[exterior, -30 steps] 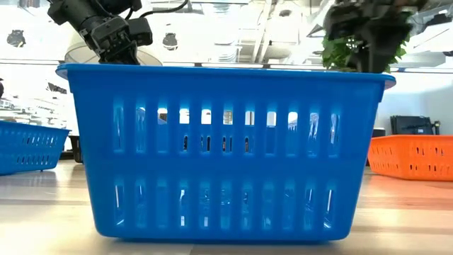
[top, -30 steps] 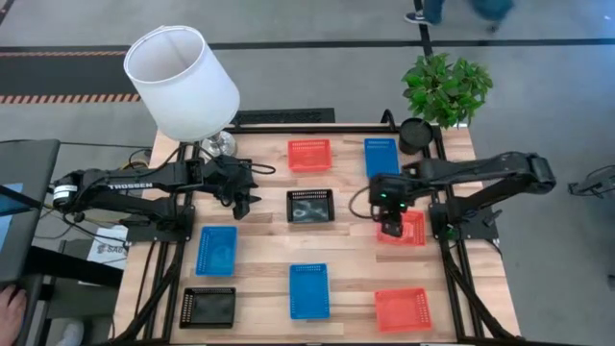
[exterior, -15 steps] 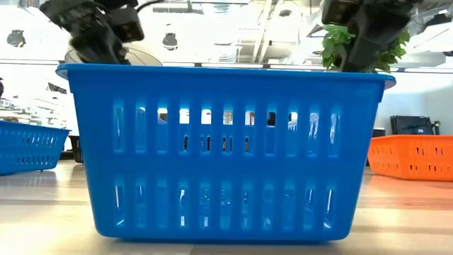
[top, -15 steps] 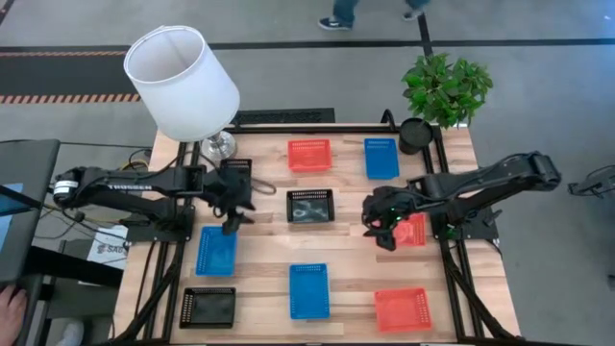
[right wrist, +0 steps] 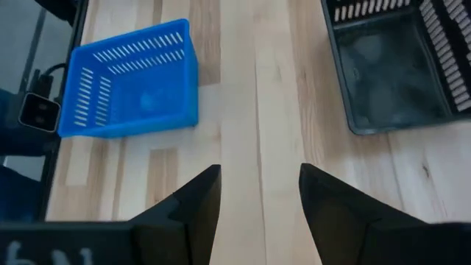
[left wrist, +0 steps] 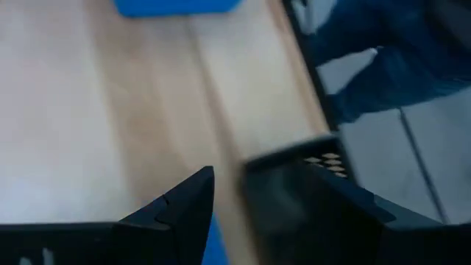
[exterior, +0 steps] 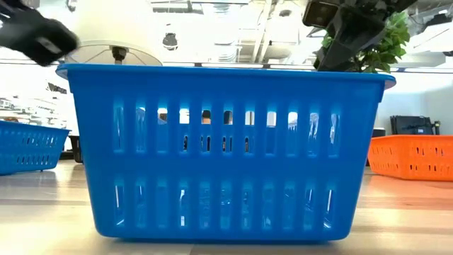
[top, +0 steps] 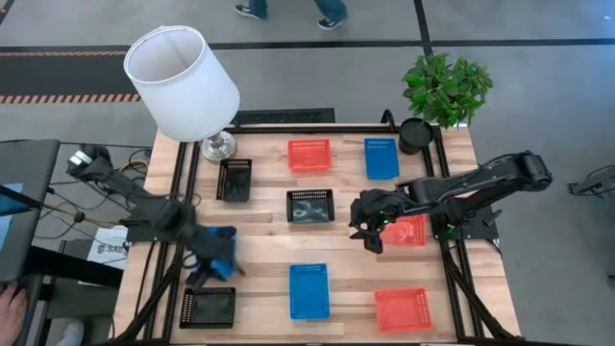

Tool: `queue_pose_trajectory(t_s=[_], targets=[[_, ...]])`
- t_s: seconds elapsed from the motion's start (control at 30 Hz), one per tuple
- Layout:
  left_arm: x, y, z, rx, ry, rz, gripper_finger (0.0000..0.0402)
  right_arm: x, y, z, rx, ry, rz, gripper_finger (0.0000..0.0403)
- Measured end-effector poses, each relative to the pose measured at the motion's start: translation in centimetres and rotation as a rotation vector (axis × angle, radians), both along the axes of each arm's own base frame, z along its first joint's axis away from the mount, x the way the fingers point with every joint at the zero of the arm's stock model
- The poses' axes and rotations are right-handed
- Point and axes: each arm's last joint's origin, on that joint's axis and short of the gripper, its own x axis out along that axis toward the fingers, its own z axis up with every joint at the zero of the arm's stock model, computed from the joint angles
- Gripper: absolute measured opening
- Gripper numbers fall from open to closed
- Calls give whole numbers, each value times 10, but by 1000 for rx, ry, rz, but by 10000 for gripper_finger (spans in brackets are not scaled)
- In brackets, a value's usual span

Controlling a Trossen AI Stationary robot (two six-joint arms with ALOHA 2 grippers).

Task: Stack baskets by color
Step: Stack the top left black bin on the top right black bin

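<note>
The baskets lie scattered singly over the counter [top: 259, 279], none stacked yet. In the high view, the blue ones sit at the upper right [top: 381, 158], lower middle [top: 308, 290] and left [top: 219, 248]; the red-orange ones at the upper middle [top: 308, 155], lower right [top: 402, 308] and right [top: 411, 229], partly under the right arm; the black ones at upper left [top: 234, 179], centre [top: 310, 206] and lower left [top: 208, 307].

They look like light, fairly stiff plastic mesh, likely to slide on the smooth wood if nudged. A rim on one of the walls seems the sensible place to pinch, lifting level so a basket nests into its match.

The left end effector [top: 207, 258] is low in the left of the frame over the left blue basket; it is smeared by motion, so I can't be sure if it touches the basket, though its wrist view shows the fingers [left wrist: 180, 206] parted with nothing between them. The right end effector [top: 368, 231] hovers between the centre black basket and the right red-orange one, its fingers [right wrist: 197, 199] apart over bare wood and empty.

The counter is pale planked wood in a dark frame. A white lamp [top: 183, 82] stands at its upper left, a potted plant [top: 444, 88] at its upper right, and a person's feet [top: 288, 10] cross the grey floor beyond.
</note>
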Motion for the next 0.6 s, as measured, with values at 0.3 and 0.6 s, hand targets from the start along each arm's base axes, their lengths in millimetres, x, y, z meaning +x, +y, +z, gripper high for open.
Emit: queue_pose_trajectory(t_s=[0.3, 0.6], targets=[[-23, -41, -11, 18, 62, -35, 201, 13, 0, -10, -32, -19, 30, 204], [-17, -40, -14, 115, -29, 140, 201, 26, -6, -1, 50, -159, -61, 204]])
